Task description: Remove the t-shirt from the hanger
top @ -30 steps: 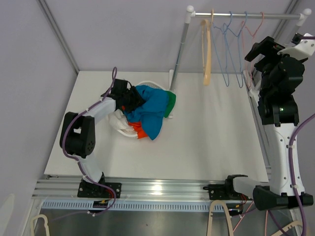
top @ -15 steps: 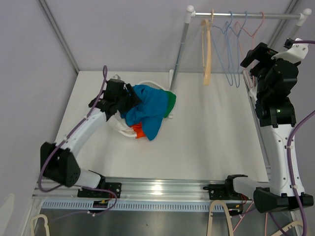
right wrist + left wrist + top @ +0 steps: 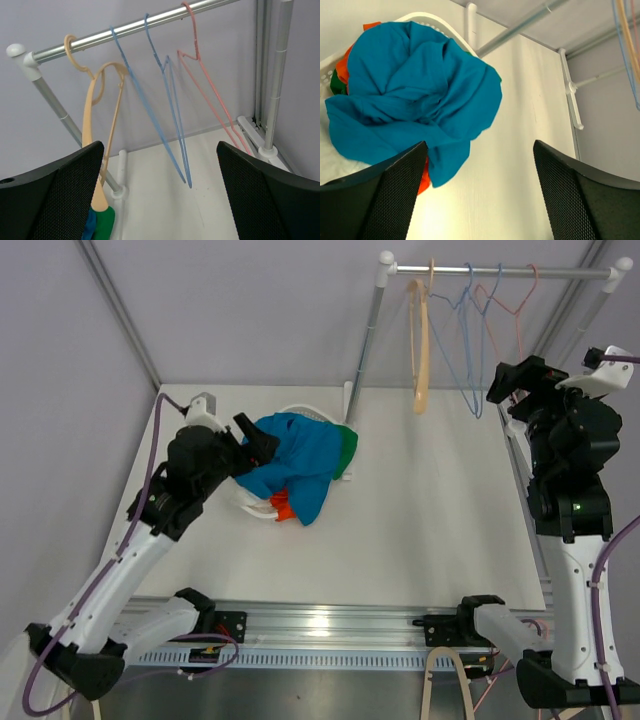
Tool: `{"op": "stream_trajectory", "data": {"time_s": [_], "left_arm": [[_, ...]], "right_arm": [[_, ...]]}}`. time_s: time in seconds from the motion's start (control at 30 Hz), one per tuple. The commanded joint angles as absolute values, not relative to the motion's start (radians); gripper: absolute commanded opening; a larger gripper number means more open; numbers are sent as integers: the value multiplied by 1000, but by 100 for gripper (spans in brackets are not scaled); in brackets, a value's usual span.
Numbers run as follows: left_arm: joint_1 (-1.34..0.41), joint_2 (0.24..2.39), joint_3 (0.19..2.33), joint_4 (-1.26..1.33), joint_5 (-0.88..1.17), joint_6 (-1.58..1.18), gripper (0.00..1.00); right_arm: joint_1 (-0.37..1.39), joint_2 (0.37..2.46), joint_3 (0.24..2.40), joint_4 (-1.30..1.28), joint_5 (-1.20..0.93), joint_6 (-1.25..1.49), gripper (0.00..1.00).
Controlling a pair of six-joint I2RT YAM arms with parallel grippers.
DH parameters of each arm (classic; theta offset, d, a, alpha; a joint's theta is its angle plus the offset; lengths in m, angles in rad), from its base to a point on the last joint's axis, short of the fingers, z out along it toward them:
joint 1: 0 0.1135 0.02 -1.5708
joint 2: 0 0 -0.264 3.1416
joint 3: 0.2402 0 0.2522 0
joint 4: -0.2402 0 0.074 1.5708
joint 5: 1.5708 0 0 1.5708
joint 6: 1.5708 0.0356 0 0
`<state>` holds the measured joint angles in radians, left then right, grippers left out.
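T-shirt (image 3: 300, 465) bunched, tail drapes twd front.

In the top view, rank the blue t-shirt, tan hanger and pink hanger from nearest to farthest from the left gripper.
1. Blue t-shirt, just right of the left gripper.
2. Tan hanger, leftmost on the rail.
3. Pink hanger, rightmost on the rail.

The scene is lit brightly and evenly from above, only a faint shadow is cast beside the t-shirt (image 3: 300, 455), glare is seen on the metal rail (image 3: 320, 618), and a warm bright patch is shown on the table (image 3: 510, 165) in the left wrist view.
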<state>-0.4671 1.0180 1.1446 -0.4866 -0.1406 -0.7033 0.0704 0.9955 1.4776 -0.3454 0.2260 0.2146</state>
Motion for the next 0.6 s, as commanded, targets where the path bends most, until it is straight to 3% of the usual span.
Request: {"op": "stream_trajectory", "data": {"time_s": [0.0,0.2,0.3,0.57], "left_arm": [[-492,908,1085,-426,-182,-640,92],[-494,769,1054,-502,-100,-588,92],[-495,651,1005,-486,-26,-562,99],[-495,446,859,-477,5,-523,99]], "right_arm": [[75,945,1430,-359,137,238,99],[75,841,1422,-437,11,241,99],[75,728,1355,-440,-37,253,100],[75,503,1143,-460,-140,268,99]]}}
